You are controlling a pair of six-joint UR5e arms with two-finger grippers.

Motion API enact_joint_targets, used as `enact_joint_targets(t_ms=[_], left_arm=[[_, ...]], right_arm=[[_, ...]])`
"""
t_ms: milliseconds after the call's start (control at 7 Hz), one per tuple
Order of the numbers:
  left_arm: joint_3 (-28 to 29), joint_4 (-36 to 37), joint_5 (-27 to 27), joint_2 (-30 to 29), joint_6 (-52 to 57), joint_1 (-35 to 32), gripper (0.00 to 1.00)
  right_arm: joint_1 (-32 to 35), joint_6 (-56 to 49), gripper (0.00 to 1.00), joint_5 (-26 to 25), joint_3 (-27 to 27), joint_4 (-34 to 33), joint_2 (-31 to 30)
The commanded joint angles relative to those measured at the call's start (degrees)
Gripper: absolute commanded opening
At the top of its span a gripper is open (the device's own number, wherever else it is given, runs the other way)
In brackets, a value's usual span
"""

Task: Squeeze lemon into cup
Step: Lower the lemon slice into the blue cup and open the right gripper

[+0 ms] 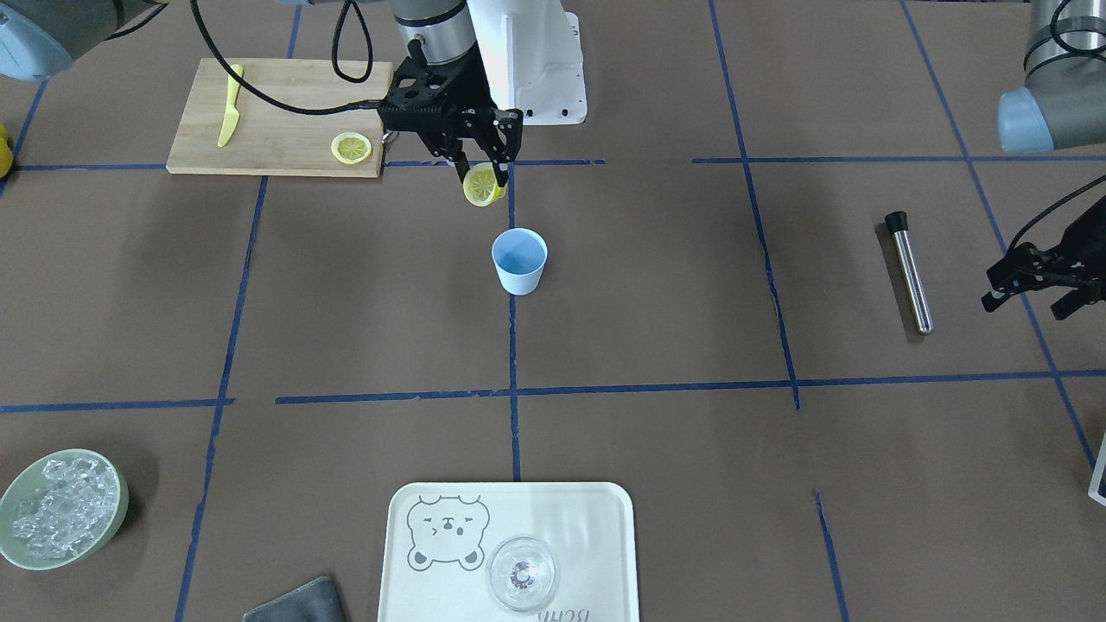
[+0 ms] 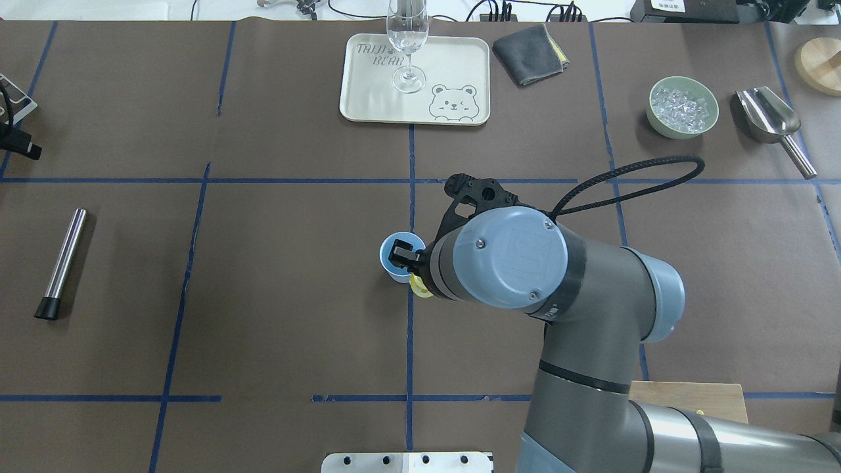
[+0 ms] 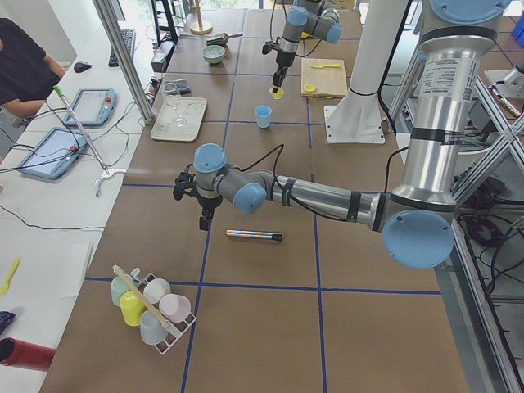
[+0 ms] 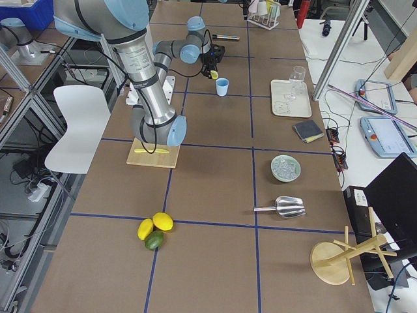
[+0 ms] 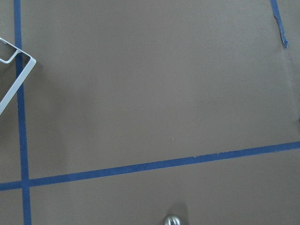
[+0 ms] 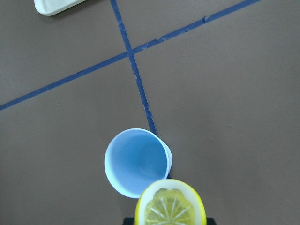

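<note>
Right tool pinches the round, wheel-faced lemon — near the smooth tapered cup.

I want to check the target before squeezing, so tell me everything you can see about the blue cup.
The cup is a small light blue tumbler, plastic-looking, handleless, tapering toward its base. It stands upright and looks empty, on a blue tape line on the brown table. Nothing touches it; the lemon in the right claw hangs just on its robot side.

Noting a yellow knife lying on the wooden board, a stemmed glass standing on the bear tray.
</note>
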Motion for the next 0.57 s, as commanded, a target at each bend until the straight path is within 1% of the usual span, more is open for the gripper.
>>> enact_joint_targets(t_ms=[0,143,429], left_arm=[[-0.2,0.0,0.0,0.0,0.0,0.0,1.0],[-0.1,0.0,0.0,0.1,0.0,0.0,1.0],[-0.1,0.0,0.0,0.1,0.0,0.0,1.0]], right_arm=[[0.8,0.0,0.56,-0.2,-5.2,0.2,3.5],[1.1,-0.3,0.56,-0.2,-6.0,0.3,3.6],[2.3,-0.1,0.56,-0.2,-12.2,5.0,6.2]])
